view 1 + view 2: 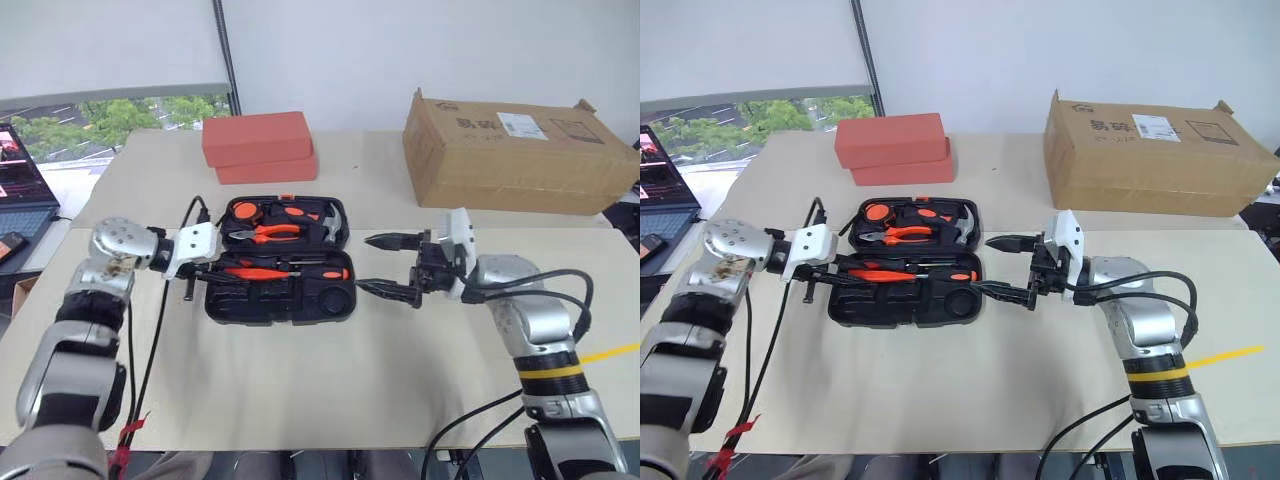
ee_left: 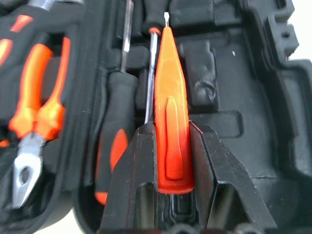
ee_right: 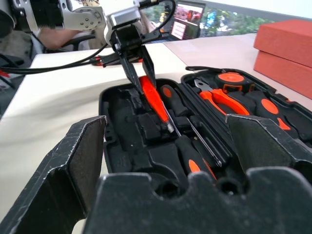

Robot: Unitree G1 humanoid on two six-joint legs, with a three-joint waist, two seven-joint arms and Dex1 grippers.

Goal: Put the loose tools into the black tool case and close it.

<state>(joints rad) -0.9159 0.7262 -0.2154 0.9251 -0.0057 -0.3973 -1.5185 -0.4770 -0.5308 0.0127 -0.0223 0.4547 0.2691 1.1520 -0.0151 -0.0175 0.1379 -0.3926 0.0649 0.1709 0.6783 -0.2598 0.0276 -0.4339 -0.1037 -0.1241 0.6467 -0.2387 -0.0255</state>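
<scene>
Left tool [image 2: 173,161] is clamped on an orange tester screwdriver [image 2: 170,97], holding it over the near half of the open case [image 1: 280,300], tip pointing toward your right tool [image 1: 392,266], which hangs just off the case's right edge with its jaws spread wide and nothing between them. You've got the case lying open on the tabletop [image 1: 330,380], with pliers [image 1: 265,233], hammer [image 1: 325,222] and a tape measure [image 1: 245,212] in the far half and orange-and-black screwdrivers [image 1: 300,272] lying in the near half beside the held one. Behind it you'll see two stacked red boxes [image 1: 258,146] and a cardboard box [image 1: 515,152].
</scene>
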